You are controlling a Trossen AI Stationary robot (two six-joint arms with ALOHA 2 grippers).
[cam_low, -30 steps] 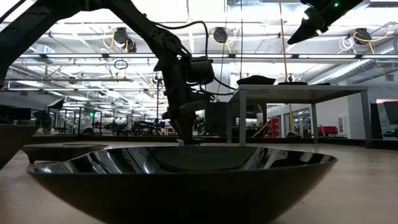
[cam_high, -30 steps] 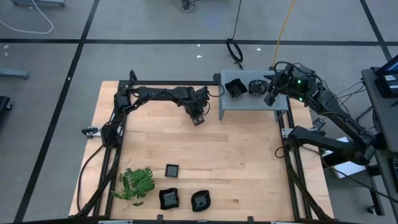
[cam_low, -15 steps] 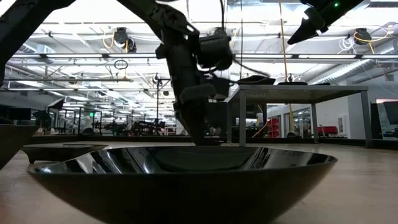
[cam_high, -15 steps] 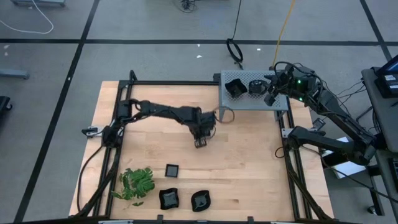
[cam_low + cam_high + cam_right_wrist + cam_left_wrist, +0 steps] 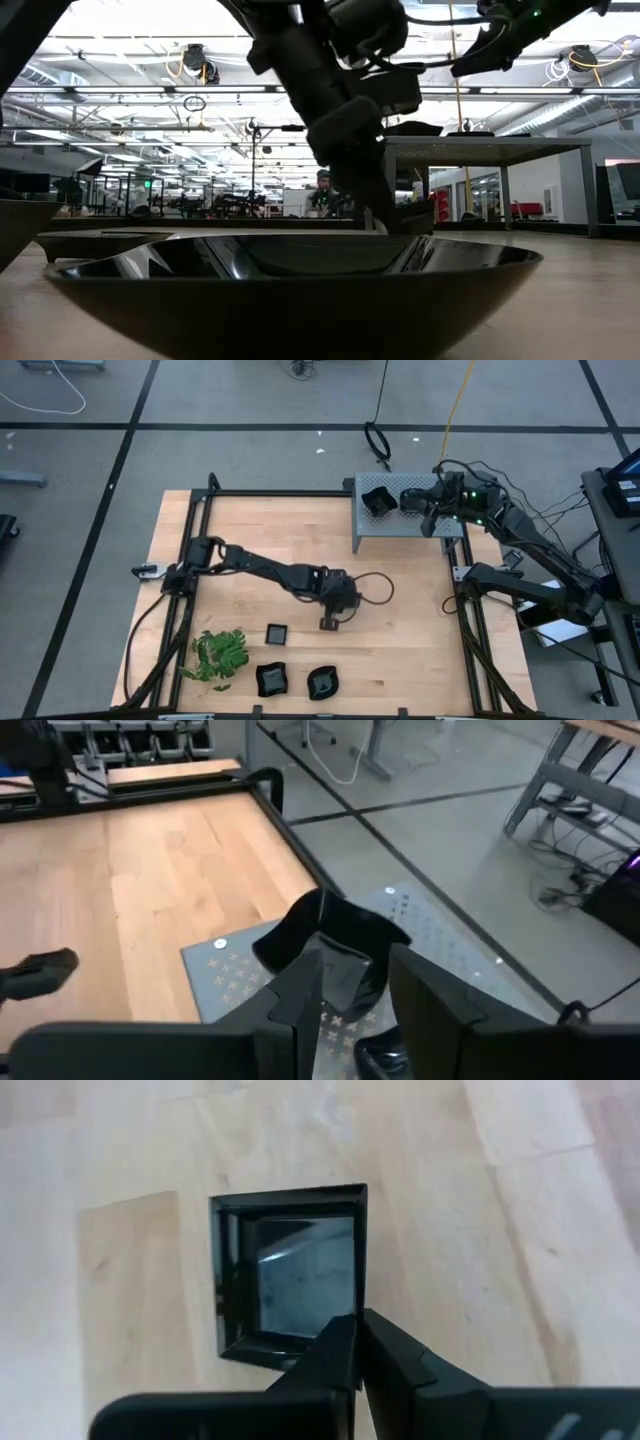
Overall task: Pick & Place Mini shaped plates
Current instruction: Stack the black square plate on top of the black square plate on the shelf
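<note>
Swung out from the grey perforated metal box (image 5: pixel 408 510) to mid-table, the left gripper (image 5: pixel 329 623), fingers together, hangs just beside the small square glossy black plate (image 5: pixel 292 1275) on the wooden table (image 5: pixel 400 620).

A green leafy sprig (image 5: pixel 218 655) lies near the wooden table's (image 5: pixel 400 630) front left corner (flat on the boards); a grey perforated metal box (image 5: pixel 400 520) stands far right.
</note>
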